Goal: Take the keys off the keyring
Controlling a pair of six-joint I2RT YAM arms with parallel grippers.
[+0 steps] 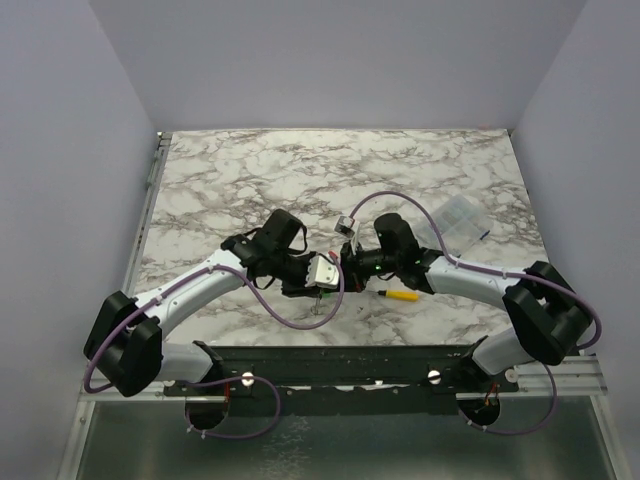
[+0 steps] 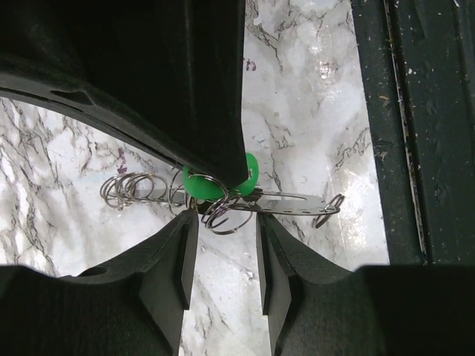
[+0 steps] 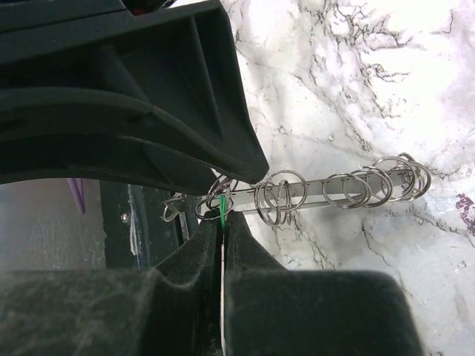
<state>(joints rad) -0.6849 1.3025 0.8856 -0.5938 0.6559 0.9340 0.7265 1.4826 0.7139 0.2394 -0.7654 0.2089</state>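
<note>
A: On the marble table [image 1: 250,170] your two arms meet at the middle of the overhead frame, and the whole job sits between their tips.

B: Your right gripper [image 3: 223,216] is pinched tight on the green key [image 2: 197,185]. You can see its edge as a thin green sliver between the fingers, lower centre of the right wrist view.

A: Your left gripper [image 2: 226,217] stands half apart at the lower middle of its own view, with wire loops right at its tips. I cannot tell whether it bears on them.

B: The keyring [image 3: 326,190] is a flat metal strip strung with split rings. In the right wrist view it runs from the centre toward the right edge.

A: The green key sits at the strip's left end there, with a ring crossing its head. I judge that you have not freed it yet.

B: The other rings look bare from here, so sliding this one key off seems to be all you have left.
</note>
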